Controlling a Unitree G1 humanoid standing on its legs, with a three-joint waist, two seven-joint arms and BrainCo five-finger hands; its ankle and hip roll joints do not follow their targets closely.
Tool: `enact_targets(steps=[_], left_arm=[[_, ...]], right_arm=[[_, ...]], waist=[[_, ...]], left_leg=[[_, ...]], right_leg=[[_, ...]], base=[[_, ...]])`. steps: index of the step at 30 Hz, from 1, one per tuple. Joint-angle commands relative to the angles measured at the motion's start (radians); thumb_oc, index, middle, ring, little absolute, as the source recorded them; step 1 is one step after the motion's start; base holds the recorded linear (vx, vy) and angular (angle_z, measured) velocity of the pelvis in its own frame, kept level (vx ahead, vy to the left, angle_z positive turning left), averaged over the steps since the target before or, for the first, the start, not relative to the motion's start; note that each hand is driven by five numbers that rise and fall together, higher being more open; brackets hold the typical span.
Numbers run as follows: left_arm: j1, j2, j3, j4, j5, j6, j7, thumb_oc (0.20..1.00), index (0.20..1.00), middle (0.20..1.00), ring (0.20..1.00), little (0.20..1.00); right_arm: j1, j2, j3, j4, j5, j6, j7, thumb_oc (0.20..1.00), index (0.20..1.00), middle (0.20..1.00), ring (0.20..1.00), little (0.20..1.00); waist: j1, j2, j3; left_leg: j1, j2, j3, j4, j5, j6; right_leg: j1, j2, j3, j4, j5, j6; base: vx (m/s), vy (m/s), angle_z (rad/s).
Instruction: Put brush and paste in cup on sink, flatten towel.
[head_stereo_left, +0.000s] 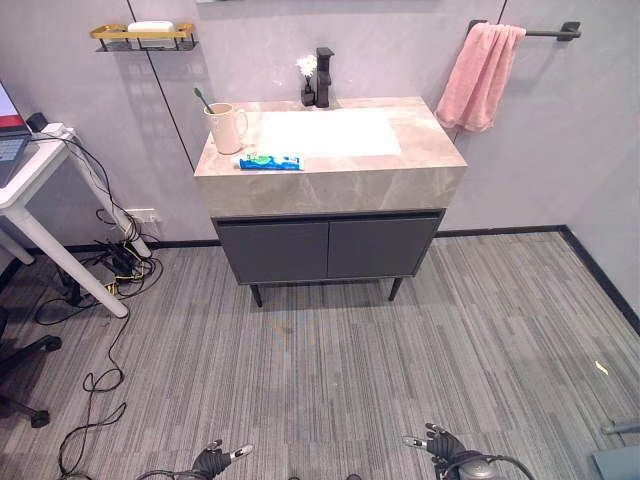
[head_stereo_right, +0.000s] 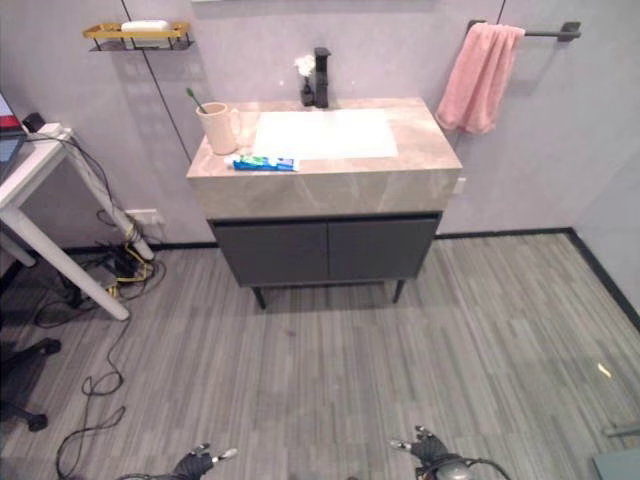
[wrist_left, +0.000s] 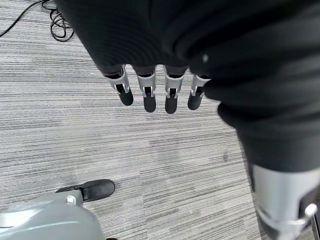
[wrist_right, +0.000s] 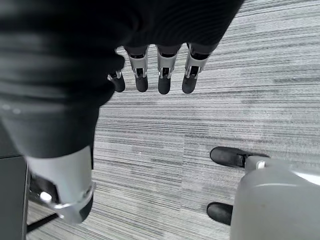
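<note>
toothpaste (head_stereo_left: 270, 162) lies beside cup (head_stereo_left: 227, 127) on sink (head_stereo_left: 330, 133); left hand (wrist_left: 150, 90) and right hand (wrist_right: 155, 75) hang with fingers straight, empty.

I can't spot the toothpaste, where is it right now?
The toothpaste lies flat on the sink counter, near its front edge on the robot's left, just in front of the cup holding the toothbrush.

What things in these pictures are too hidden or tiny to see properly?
- Toothbrush: its lower end is hidden inside the cup, eye views.
- Towel: bunched on the bar, folds hide the rest.
- White thing on the gold shelf: too small to name.
- Cabinet: shut doors hide the inside.
</note>
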Motion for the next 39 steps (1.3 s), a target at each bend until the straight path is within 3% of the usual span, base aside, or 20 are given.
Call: enact_targets(steps=[1, 9, 19, 22, 28, 35, 39], left_arm=[[-0.053, -0.010, -0.038, 0.056, 0.011, -0.041, 0.000, 1.000, 1.000, 1.000, 1.000, 1.000], [-0.049, -0.028, -0.016, 0.090, -0.065, -0.010, -0.076, 1.000, 1.000, 1.000, 1.000, 1.000], [-0.071, -0.028, -0.007, 0.080, -0.093, -0.019, -0.054, 1.000, 1.000, 1.000, 1.000, 1.000], [-0.081, -0.013, -0.054, 0.047, 0.003, -0.041, -0.005, 1.000, 1.000, 1.000, 1.000, 1.000], [-0.069, -0.019, -0.024, 0.087, -0.044, -0.012, -0.046, 1.000, 1.000, 1.000, 1.000, 1.000], [-0.089, -0.019, 0.014, 0.123, -0.077, 0.007, -0.037, 1.000, 1.000, 1.000, 1.000, 1.000], [-0.086, -0.029, 0.018, 0.137, -0.068, 0.021, -0.044, 1.000, 1.000, 1.000, 1.000, 1.000]], right_arm=[[-0.034, 0.000, 0.026, 0.034, -0.014, -0.024, 0.022, 1.000, 1.000, 1.000, 1.000, 1.000], [-0.016, 0.009, 0.005, 0.080, -0.003, -0.006, 0.038, 1.000, 1.000, 1.000, 1.000, 1.000], [-0.001, 0.008, -0.035, 0.099, 0.048, -0.003, 0.042, 1.000, 1.000, 1.000, 1.000, 1.000], [0.009, 0.012, -0.030, 0.105, 0.041, 0.001, 0.037, 1.000, 1.000, 1.000, 1.000, 1.000], [0.016, 0.010, -0.053, 0.130, 0.076, 0.014, 0.057, 1.000, 1.000, 1.000, 1.000, 1.000], [0.008, 0.012, -0.081, 0.085, 0.193, 0.010, 0.065, 1.000, 1.000, 1.000, 1.000, 1.000], [0.023, 0.011, -0.092, 0.099, 0.179, 0.010, 0.055, 1.000, 1.000, 1.000, 1.000, 1.000]], waist=[[0.006, -0.037, -0.045], [0.002, -0.037, -0.037], [0.000, -0.037, -0.013], [0.006, -0.044, -0.002], [0.010, -0.042, -0.012], [0.006, -0.031, 0.026], [0.003, -0.027, 0.041]], left_leg=[[-0.010, -0.030, -0.015, -0.001, -0.015, -0.006], [0.007, -0.031, -0.025, -0.001, -0.023, -0.001], [0.017, -0.021, -0.044, -0.001, -0.020, 0.004], [0.015, -0.020, -0.057, -0.001, -0.014, 0.005], [0.021, -0.019, -0.057, -0.001, -0.015, 0.002], [0.018, -0.005, -0.058, -0.001, -0.001, -0.003], [0.009, -0.004, -0.060, 0.031, -0.007, -0.005]], right_leg=[[-0.019, -0.062, 0.050, -0.002, 0.044, 0.096], [0.004, -0.063, 0.037, -0.002, 0.038, 0.089], [-0.031, -0.050, 0.014, 0.097, -0.004, 0.080], [-0.035, -0.049, 0.003, 0.101, -0.014, 0.078], [-0.012, -0.045, 0.000, 0.078, -0.015, 0.073], [-0.053, -0.029, -0.003, 0.152, -0.043, 0.061], [-0.053, -0.026, -0.003, 0.152, -0.045, 0.054]], base=[[0.00, 0.000, 0.00], [0.01, 0.003, 0.00], [0.02, -0.006, 0.08], [0.01, -0.044, 0.06], [0.02, -0.030, 0.07], [-0.03, -0.039, 0.00], [0.01, -0.051, 0.01]])
